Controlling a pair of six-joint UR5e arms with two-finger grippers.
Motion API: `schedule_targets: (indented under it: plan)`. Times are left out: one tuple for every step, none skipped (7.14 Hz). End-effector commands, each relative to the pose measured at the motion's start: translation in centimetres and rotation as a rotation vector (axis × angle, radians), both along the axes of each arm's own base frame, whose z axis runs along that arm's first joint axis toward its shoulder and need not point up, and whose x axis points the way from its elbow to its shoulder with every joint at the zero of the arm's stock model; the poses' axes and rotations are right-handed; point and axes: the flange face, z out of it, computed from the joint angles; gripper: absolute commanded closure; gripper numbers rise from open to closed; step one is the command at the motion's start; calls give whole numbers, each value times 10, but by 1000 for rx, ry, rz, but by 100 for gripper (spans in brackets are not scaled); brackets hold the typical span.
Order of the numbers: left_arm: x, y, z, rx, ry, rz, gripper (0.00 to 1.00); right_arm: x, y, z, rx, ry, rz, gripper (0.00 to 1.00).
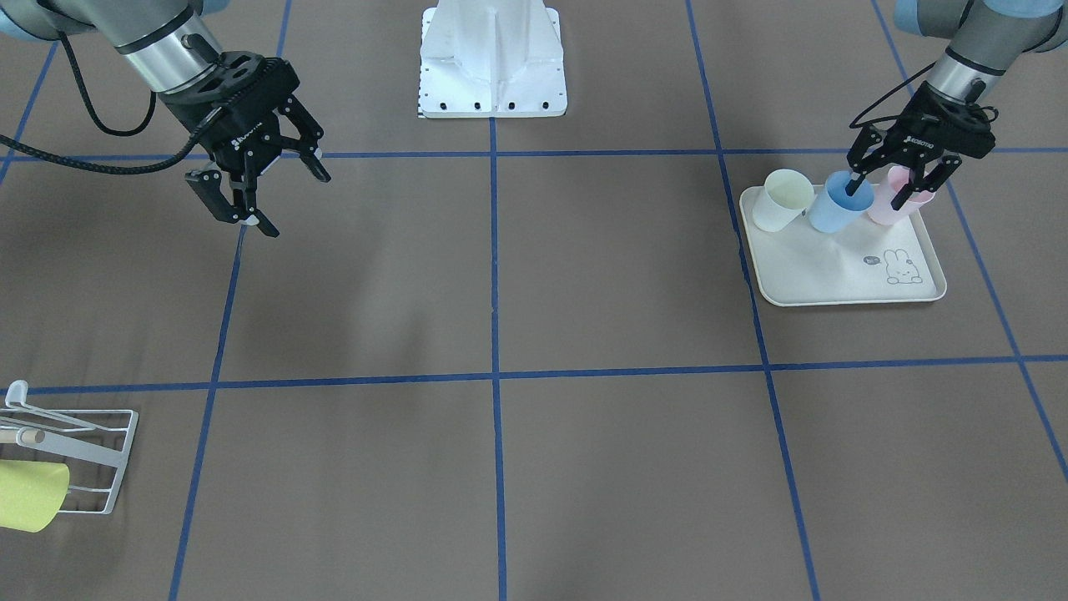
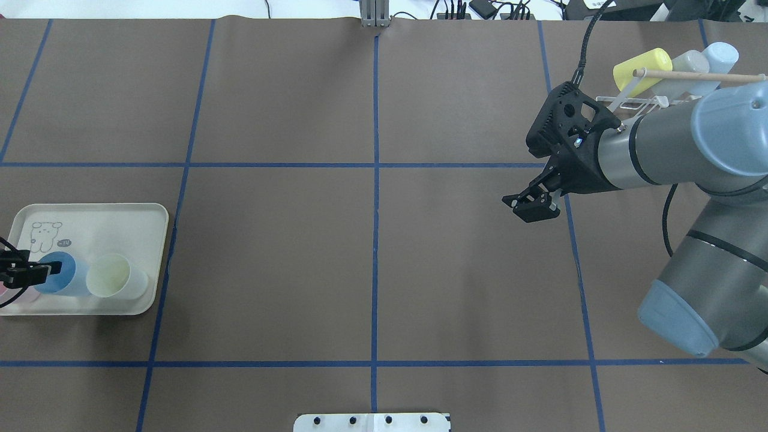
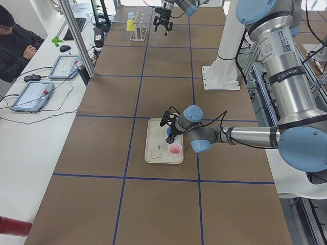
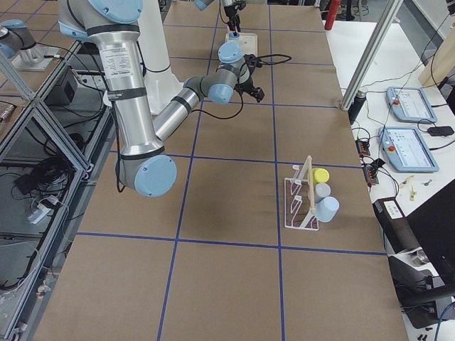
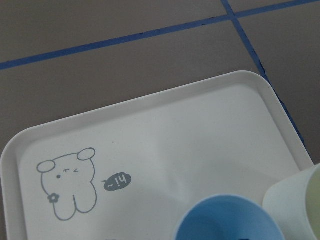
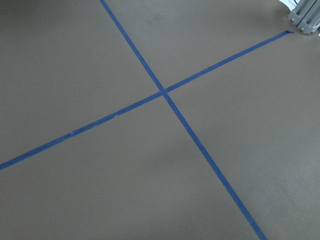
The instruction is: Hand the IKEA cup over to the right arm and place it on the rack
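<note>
The left hand (image 1: 876, 194) is wide open and grips nothing. One finger reaches down inside the blue cup (image 1: 838, 210). The other hangs outside its wall, over or against the pink cup (image 1: 886, 209); I cannot tell whether it touches. The blue cup, which I take to be the one to transfer, stands upright on the tray (image 1: 834, 284) at the left end of the desk (image 1: 584, 275). It sits between the pink cup and a pale cup (image 1: 780, 200), close to both. Main hazard: on closing, the outer finger may drag or tip the pink cup, or pinch both walls together, because the gap between the two cups is narrow. A pinch on the rim wall alone is also shallow, so the cup may swing or slip on lifting and knock the pale cup. The right hand (image 1: 288, 200) is open, empty and raised above bare desk, well apart from the tray. The handover therefore calls for both arms to travel inward, and a misaligned meeting could drop the cup. The rack (image 2: 636, 102) sits at the far right end, beyond the right arm (image 2: 660, 150). It already carries a yellow cup (image 2: 645, 65), a grey cup (image 2: 690, 60) and a light-blue cup (image 2: 720, 55). The wooden rod (image 2: 690, 75) crosses above them, so a careless approach could strike rod or cups.
</note>
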Motion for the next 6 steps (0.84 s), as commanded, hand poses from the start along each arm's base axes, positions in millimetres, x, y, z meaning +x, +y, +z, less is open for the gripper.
schedule_targets:
  plan:
    - [2,-1,-1,4,5,1,86,-1,0,-2,3,-3,-1,0]
    - [1,-2,-1,8,3,4,100,-1,0,-1,2,-2,-1,0]
    - [-1,-1,-5,14,9,3,100,-2,1,-2,3,-4,-4,0]
    - [-3,-2,-8,19,14,2,100,-3,0,-6,8,-9,-4,0]
    - [-5,-3,-14,26,22,-4,100,-10,0,-16,20,-23,-13,0]
    - [-28,-16,-24,46,27,-67,100,-23,4,-23,31,-36,-36,0]
